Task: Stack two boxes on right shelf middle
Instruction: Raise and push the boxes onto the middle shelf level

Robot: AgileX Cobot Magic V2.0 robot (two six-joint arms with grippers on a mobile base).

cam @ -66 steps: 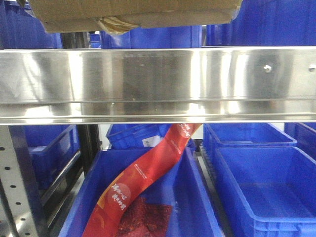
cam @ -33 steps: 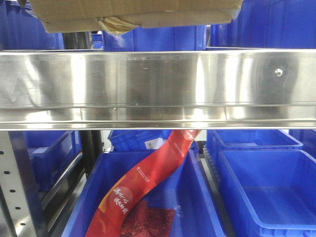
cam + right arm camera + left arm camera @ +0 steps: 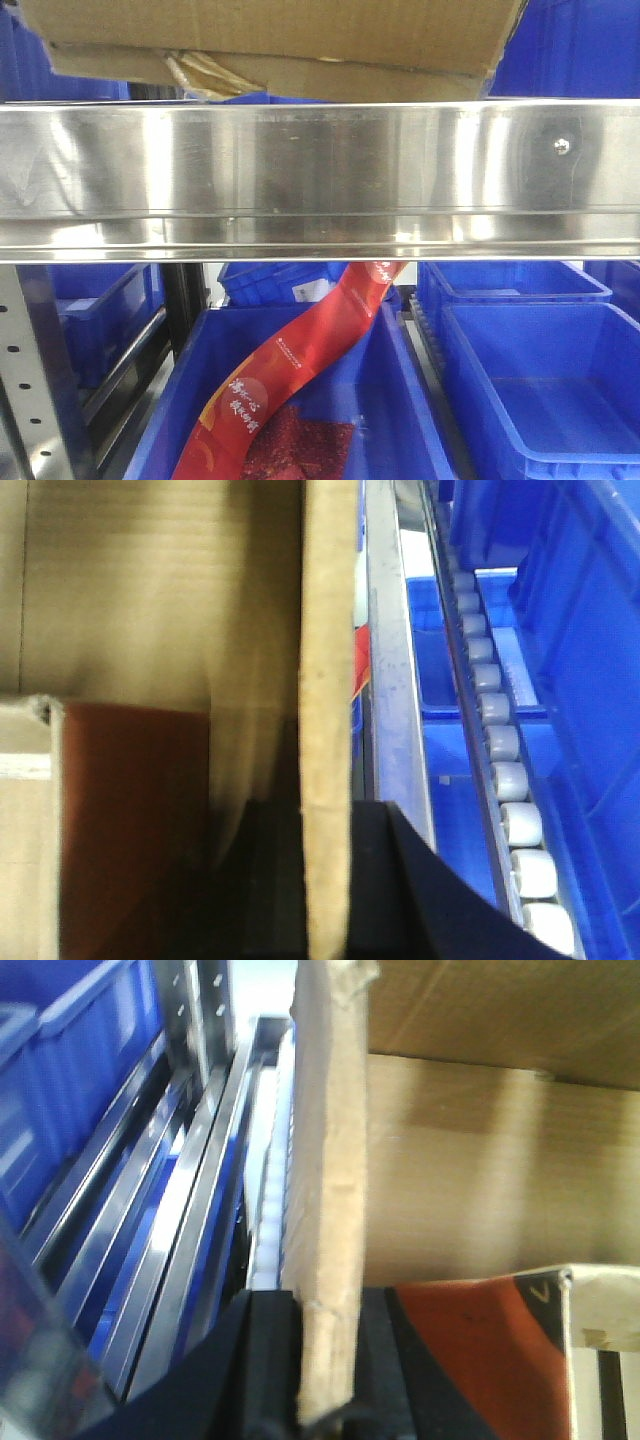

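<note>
A rack full of blue bins [image 3: 530,370] fills the background, and across the middle of the front view runs the shiny steel shelf [image 3: 320,175], with its broad mirror-like front rim and one small rivet [image 3: 563,146] near the right end. At the lower left stands a grey upright with holes [image 3: 25,380]. Under the shelf, one blue bin holds a long red packet [image 3: 300,370] with pale lettering, which leans up toward the underside of the rim.

The cardboard box [image 3: 270,45] is at the top edge of the front view, above the shelf rim and toward its left and middle part. Its lower front edge is creased and has a scrap of yellowish tape [image 3: 200,75]. From this view it is not possible to say if the box rests on the shelf board or hangs just over it.

In the left wrist view, the left gripper [image 3: 325,1360] is closed on a thin wall of the box [image 3: 330,1190]: black fingers [image 3: 265,1360] sit on both sides of the cardboard edge. Inside the box a smaller red and white carton [image 3: 480,1350] is visible. In the right wrist view, the right gripper [image 3: 325,880] clamps the opposite box wall [image 3: 328,680] in the same way, with black fingers [image 3: 400,890] on each side. Beside it, a row of grey rollers [image 3: 505,780] runs along a rail between the blue bins.
</note>
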